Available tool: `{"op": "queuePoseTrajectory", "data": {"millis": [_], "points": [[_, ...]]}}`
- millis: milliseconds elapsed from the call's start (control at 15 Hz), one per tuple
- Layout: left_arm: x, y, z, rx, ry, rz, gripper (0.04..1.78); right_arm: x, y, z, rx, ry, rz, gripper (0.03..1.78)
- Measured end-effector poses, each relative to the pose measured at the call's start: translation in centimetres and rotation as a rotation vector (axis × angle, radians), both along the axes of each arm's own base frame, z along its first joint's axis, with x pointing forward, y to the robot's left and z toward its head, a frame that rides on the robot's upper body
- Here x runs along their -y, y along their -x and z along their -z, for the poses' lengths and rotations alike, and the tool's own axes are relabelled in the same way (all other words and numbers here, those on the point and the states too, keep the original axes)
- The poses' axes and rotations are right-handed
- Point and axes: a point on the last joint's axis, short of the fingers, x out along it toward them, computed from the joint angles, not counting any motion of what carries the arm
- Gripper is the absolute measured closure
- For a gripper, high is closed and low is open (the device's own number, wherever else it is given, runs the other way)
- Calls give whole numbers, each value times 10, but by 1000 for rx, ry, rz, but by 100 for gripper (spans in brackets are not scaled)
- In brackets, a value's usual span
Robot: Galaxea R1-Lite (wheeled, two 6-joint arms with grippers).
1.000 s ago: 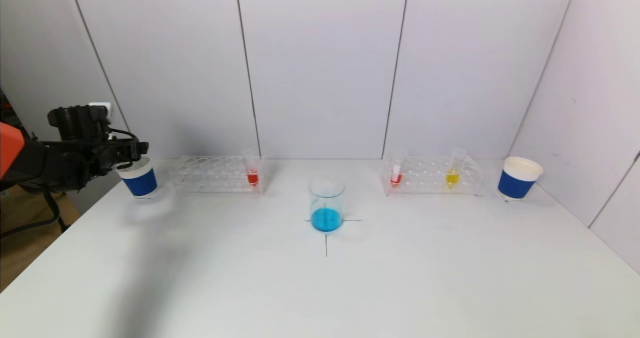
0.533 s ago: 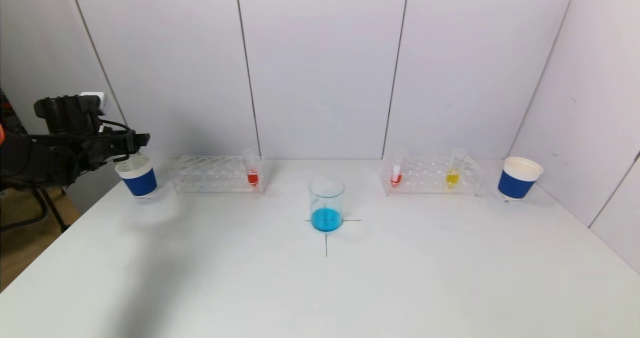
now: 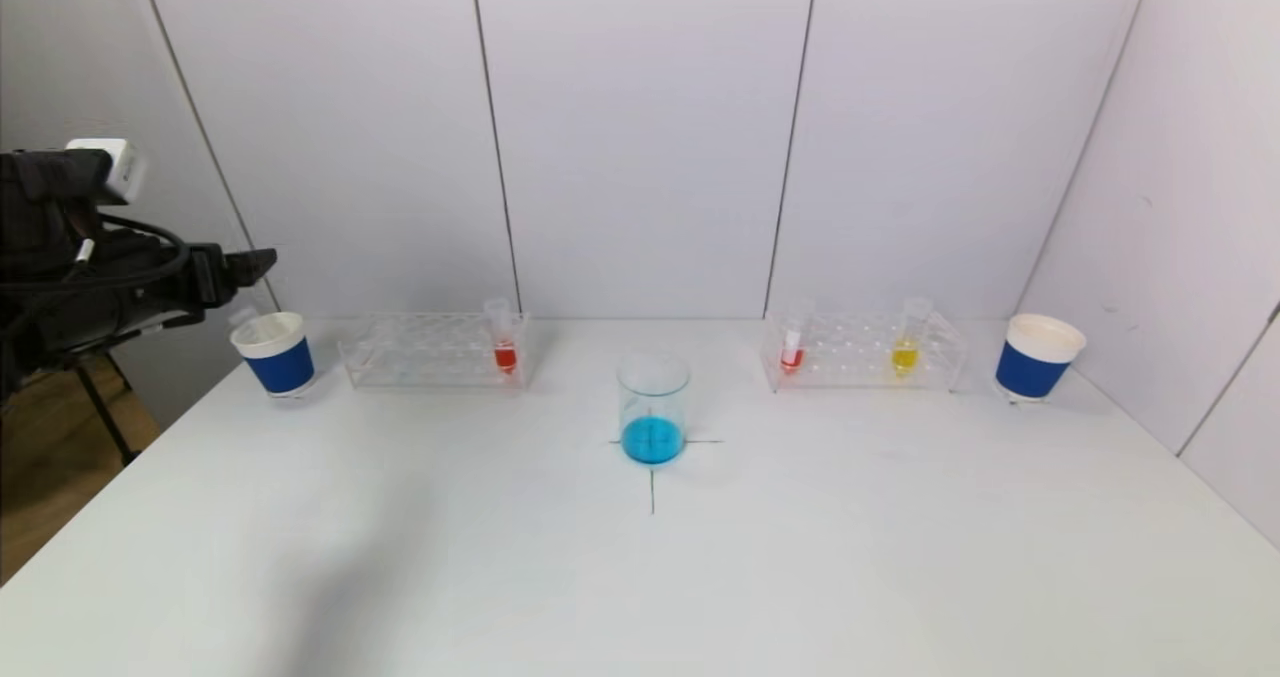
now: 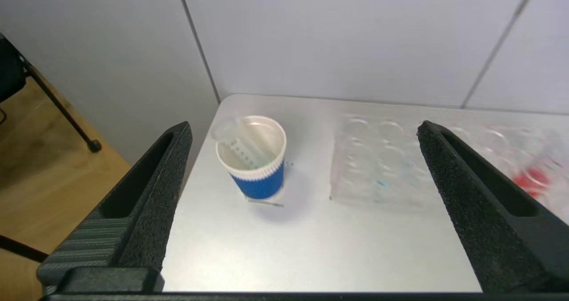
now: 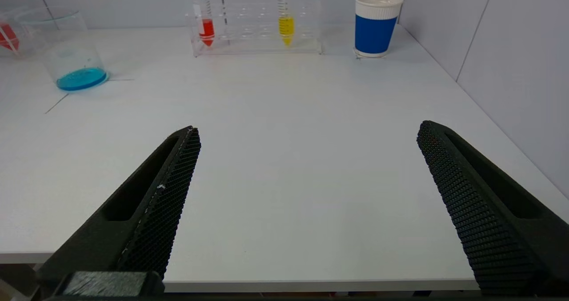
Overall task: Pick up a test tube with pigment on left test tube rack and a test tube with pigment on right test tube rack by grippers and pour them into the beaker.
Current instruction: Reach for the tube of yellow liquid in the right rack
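**Empty tube in the left cup, blue already in the beaker**

Head view: the beaker (image 3: 653, 408) stands mid-tabletop (image 3: 640, 577) on a drawn cross, with blue liquid in its bottom. The left test tube rack (image 3: 435, 349) holds one red-pigment tube (image 3: 503, 337) at its inner end. The right test tube rack (image 3: 865, 351) holds a red tube (image 3: 793, 341) and a yellow tube (image 3: 908, 339). A blue-banded paper cup (image 3: 273, 353) sits outside the left rack, and another cup (image 3: 1038, 356) outside the right rack. The left gripper (image 3: 240, 263) hangs above and just outside the left cup; the right gripper is out of this view.

Left wrist view: the left gripper (image 4: 302, 203) is spread wide and holds nothing. Below it, an empty clear tube (image 4: 240, 145) leans inside the cup, beside the rack.

Right wrist view: the right gripper (image 5: 306, 212) is also wide and empty, low over the near tabletop edge, well apart from the right rack.

Judging by this, the left pour looks done and its tube discarded. The next move likely calls for the right gripper to reach a pigment tube, close on its upper part and lift it straight out.
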Motion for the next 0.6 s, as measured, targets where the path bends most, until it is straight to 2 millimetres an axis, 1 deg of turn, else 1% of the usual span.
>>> {"op": "queuePoseTrajectory", "data": {"millis": [200, 267, 400, 467, 600], "points": [[19, 71, -6, 30, 1, 48, 6, 0, 0, 0, 0, 0, 0, 4], [24, 95, -5, 41, 2, 66, 6, 0, 0, 0, 0, 0, 0, 4], [35, 138, -1, 59, 17, 112, 6, 0, 0, 0, 0, 0, 0, 4], [40, 158, 2, 64, 31, 138, 6, 0, 0, 0, 0, 0, 0, 4], [47, 187, 8, 57, 51, 168, 6, 0, 0, 0, 0, 0, 0, 4]]}}
